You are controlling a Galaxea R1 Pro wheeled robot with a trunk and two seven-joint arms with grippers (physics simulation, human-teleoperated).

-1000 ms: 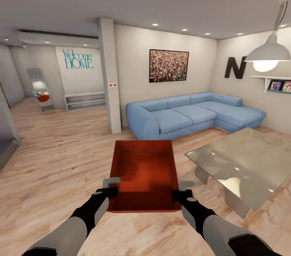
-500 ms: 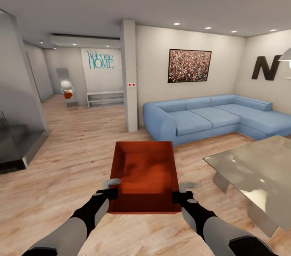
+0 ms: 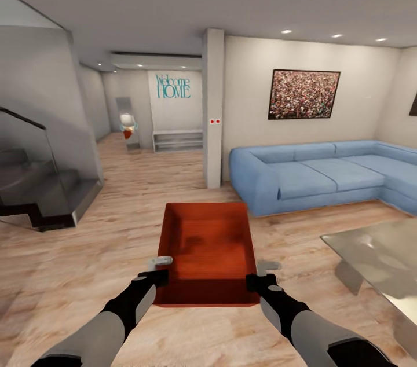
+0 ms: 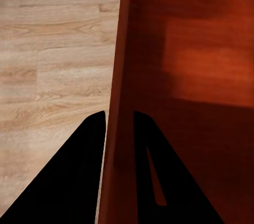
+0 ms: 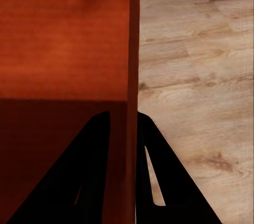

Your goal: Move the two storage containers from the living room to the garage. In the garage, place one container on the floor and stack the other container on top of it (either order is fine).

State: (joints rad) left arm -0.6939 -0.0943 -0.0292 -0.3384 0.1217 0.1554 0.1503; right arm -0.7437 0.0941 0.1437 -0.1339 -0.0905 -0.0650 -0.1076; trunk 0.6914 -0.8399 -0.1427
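Note:
I hold one red-orange open-topped storage container (image 3: 208, 248) level in front of me, above the light wood plank floor of the living room. My left gripper (image 3: 158, 273) is shut on its left wall near the front corner, and my right gripper (image 3: 258, 275) is shut on its right wall. In the left wrist view the container's wall (image 4: 119, 70) runs between the two black fingers of the left gripper (image 4: 119, 114). The right wrist view shows the other wall (image 5: 134, 44) pinched the same way by the right gripper (image 5: 124, 113). The bin looks empty inside.
A blue corner sofa (image 3: 313, 173) stands ahead on the right, and a grey low table (image 3: 376, 248) is near my right side. A grey pillar (image 3: 212, 106) stands ahead. A dark staircase (image 3: 43, 190) is at the left. Past the pillar a hallway (image 3: 145, 153) with plank flooring leads away.
The camera has turned left, so the room has slid right: the staircase came into view and the lamp left it. The container and both grippers keep their hold.

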